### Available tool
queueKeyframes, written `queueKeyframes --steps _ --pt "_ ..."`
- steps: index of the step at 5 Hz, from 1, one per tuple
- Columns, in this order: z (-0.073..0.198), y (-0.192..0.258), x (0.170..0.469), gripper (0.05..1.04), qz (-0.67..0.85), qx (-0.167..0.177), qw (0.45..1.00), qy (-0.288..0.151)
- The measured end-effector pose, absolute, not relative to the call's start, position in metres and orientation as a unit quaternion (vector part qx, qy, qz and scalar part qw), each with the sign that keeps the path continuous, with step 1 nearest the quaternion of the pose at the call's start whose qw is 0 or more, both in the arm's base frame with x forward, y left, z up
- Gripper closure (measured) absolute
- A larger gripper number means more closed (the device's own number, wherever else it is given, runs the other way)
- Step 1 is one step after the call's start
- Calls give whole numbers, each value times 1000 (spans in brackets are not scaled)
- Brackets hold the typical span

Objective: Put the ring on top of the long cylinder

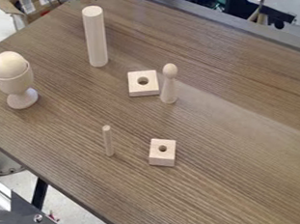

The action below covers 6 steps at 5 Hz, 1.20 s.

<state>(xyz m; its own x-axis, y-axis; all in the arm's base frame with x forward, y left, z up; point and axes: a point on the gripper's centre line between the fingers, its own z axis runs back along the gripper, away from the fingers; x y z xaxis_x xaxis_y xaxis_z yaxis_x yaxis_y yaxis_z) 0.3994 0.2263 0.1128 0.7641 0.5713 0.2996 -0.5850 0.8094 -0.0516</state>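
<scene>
Long cylinder (96,38) stands upright on the table (245,141).
Holed square block (135,88) lies nearby; I cannot tell the gripper's opening or hold.

Bright, soft light lays a pale sheen across the table (243,112)

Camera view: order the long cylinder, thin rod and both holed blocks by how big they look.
1. Long cylinder
2. Upper block and lower block: too alike to rank, with the lower nearer the camera
3. Thin rod
</scene>
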Motion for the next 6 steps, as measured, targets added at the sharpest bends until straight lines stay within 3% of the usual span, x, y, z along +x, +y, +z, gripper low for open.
queueKeyframes --steps 2,4,6 --pt "155 208 394 351 315 20 932 -175" --pt "142 195 379 351 327 6 937 -125" --pt "158 179 355 351 342 -6 932 -122"
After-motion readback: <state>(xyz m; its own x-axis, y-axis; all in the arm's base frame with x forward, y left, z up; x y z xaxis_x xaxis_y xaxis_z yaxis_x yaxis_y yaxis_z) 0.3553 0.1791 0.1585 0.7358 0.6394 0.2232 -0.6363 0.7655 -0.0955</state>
